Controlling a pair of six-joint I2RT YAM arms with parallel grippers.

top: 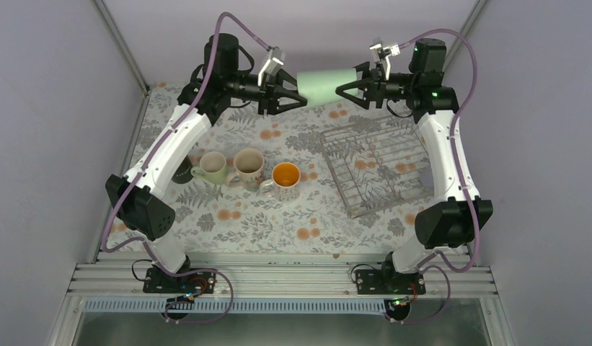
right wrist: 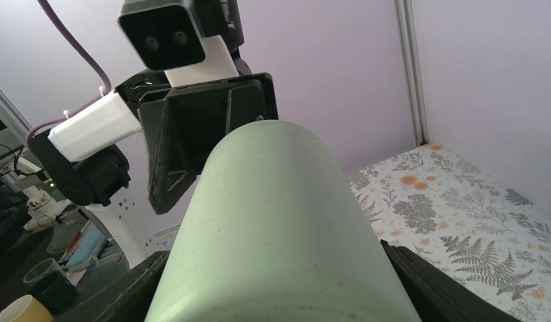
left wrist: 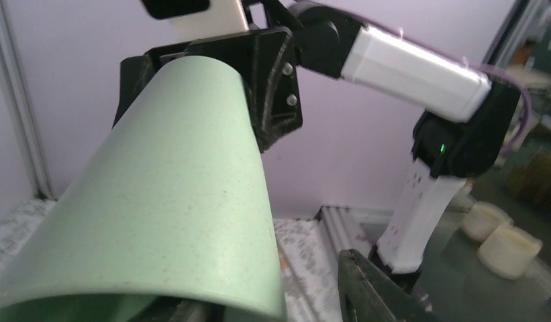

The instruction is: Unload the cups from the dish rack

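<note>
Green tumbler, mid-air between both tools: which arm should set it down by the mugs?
Left. The left tool straddles the green tumbler's wide end, and the mugs stand on its side. The right tool grips the narrow end, nearer the dish rack.

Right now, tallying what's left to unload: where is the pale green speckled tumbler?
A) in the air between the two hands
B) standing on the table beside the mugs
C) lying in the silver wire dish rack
A: the pale green speckled tumbler lies level in mid-air, one end at the left hand, the other at the right hand.
</note>
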